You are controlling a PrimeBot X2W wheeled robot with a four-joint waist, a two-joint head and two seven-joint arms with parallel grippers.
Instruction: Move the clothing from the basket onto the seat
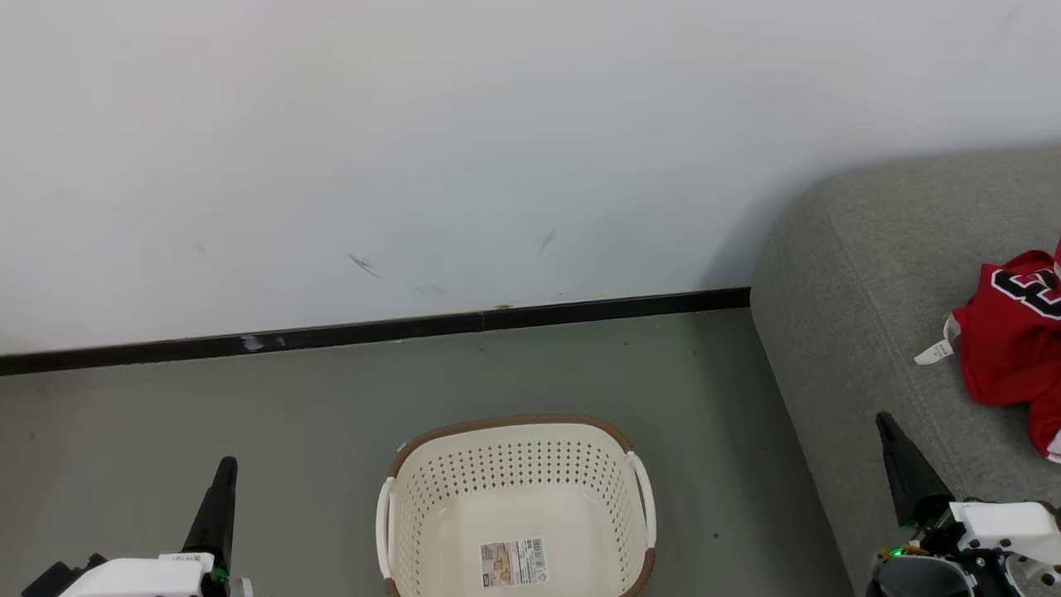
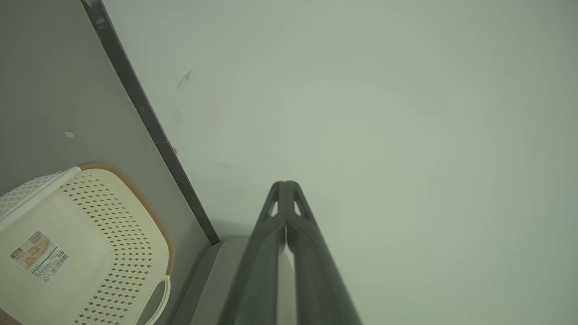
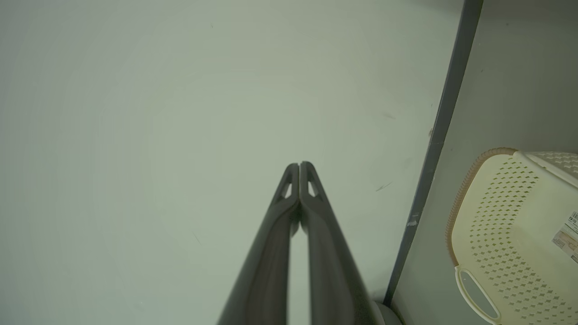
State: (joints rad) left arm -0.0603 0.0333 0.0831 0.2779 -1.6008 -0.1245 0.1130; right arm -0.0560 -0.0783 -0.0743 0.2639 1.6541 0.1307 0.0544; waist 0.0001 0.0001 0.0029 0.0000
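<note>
**Red clothing on the sofa, both grippers shut**

Red clothing (image 1: 1013, 336) with black-and-white numbering is seen heaped on the grey sofa (image 1: 854, 274) at the right edge of the head view, partly cut off by the frame. A white tag (image 1: 935, 351) is hung out from its left side onto the cushion.

The right gripper (image 1: 884, 421) is held at the lower right, over the front part of the sofa. Its two fingers are pressed together and nothing is held between them. The clothing lies up and to the right of its tip, near but apart and untouched.

The left gripper (image 1: 227, 463) is held at the lower left above the grey floor (image 1: 249, 398), likewise closed on nothing. It is well apart from the clothing, with the basket (image 1: 514, 420) between the two.

The basket stands on the floor between the grippers, just left of the sofa. Its cream bottom is exposed, with a sticker (image 1: 514, 562) on it.

In both wrist views the closed fingers are pointed at the pale wall (image 1: 414, 124), and the basket is seen off to one side below the dark skirting (image 1: 373, 332).
</note>
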